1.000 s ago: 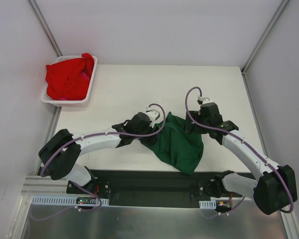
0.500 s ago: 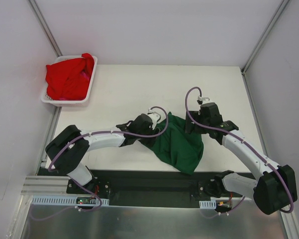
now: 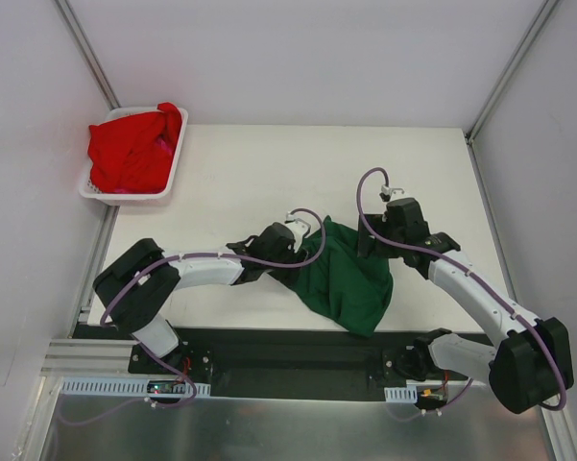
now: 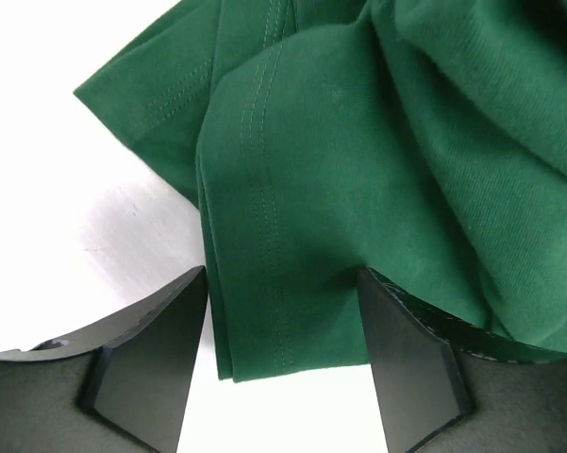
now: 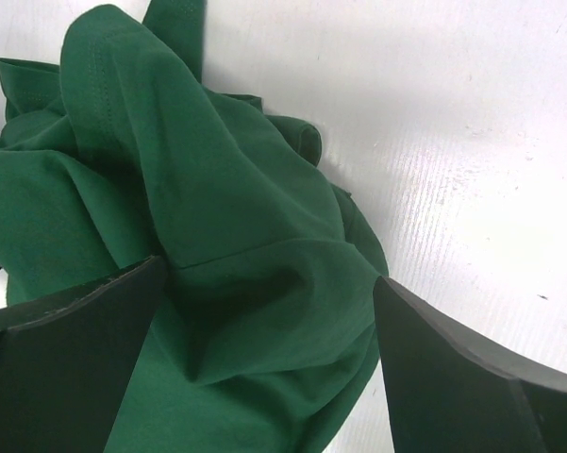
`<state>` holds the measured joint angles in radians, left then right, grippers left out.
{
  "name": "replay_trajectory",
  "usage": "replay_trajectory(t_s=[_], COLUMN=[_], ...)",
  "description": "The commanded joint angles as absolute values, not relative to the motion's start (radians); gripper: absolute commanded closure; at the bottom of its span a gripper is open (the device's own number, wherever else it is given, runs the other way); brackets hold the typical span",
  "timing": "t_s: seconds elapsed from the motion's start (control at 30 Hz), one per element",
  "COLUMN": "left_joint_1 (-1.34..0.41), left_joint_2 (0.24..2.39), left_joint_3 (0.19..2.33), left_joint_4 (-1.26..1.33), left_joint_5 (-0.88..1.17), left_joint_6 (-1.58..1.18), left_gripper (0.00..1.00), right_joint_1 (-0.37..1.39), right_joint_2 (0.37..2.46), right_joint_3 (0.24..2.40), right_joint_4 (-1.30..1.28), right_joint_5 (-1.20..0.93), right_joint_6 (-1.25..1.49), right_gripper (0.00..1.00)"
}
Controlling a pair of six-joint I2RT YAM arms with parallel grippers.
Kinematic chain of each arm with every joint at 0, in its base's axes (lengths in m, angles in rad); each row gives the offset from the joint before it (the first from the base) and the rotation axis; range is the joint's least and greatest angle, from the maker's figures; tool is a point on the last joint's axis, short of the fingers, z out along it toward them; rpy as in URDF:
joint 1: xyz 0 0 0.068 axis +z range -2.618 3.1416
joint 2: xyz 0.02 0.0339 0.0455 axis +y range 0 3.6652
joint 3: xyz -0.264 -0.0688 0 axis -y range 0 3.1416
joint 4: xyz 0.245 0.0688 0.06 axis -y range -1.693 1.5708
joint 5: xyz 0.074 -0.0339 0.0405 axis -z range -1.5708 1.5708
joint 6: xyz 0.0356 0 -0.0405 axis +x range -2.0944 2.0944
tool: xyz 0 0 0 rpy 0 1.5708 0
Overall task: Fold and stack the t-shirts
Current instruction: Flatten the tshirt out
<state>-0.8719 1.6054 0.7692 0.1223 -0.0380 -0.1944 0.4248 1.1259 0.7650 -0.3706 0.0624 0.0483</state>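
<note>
The left pincer (image 4: 281,283) is down at the table (image 3: 240,173) with its two dark fingers (image 4: 146,363) spread. A folded, double-stitched hem of the dark green t-shirt (image 4: 292,208) lies flat in the gap between them and reaches from one inner face to the other. It does not look squeezed. Beyond these fingertips the cloth widens into loose folds, and bare white table shows on the side of one finger.

The right pincer (image 5: 269,274) is opened wide. A rumpled mound of the same green t-shirt sits between its fingers and rises past their tips, with white table beyond the mound. From above, the shirt is a crumpled heap lying between the two pincers, one pincer at each of its farther corners, and its nearer end trails back toward the arm bases.

Well away from both pincers, beyond the left one at the far left corner of the table, red t-shirts (image 3: 130,149) are piled in a white slotted basket (image 3: 125,197).
</note>
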Motion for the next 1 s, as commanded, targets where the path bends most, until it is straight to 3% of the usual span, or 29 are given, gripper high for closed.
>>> replay_trajectory(t_s=[0.0,0.13,0.27,0.47,0.57,0.73,0.8,0.9,0.97], left_joint_1=[-0.879,-0.881,-0.881,-0.881,-0.881,-0.881,-0.881,-0.881,-0.881], left_joint_2=[1.634,1.634,1.634,1.632,1.629,1.628,1.628,1.626,1.626], left_joint_3=[0.742,0.742,0.741,0.733,0.730,0.729,0.730,0.730,0.732], left_joint_4=[0.150,0.155,0.155,0.155,0.155,0.155,0.155,0.155,0.155], left_joint_5=[-0.028,-0.021,-0.023,-0.023,-0.023,-0.026,-0.025,-0.023,-0.021], left_joint_6=[-0.215,-0.219,-0.222,-0.222,-0.224,-0.224,-0.224,-0.224,-0.224], left_gripper=[0.40,0.51,0.52,0.52,0.52,0.55,0.65,1.00,1.00], right_joint_1=[0.422,0.420,0.422,0.420,0.422,0.420,0.422,0.420,0.420], right_joint_2=[1.137,1.147,1.157,1.160,1.160,1.158,1.158,1.151,1.141], right_joint_3=[0.801,0.802,0.799,0.798,0.801,0.802,0.802,0.802,0.804], right_joint_4=[-0.351,-0.347,-0.339,-0.331,-0.330,-0.333,-0.334,-0.341,-0.347], right_joint_5=[0.044,0.041,0.031,0.025,0.018,0.018,0.020,0.024,0.029], right_joint_6=[0.041,0.043,0.044,0.045,0.041,0.035,0.035,0.034,0.031], right_gripper=[0.04,0.03,0.04,0.28,0.45,0.82,0.97,0.99,0.99])
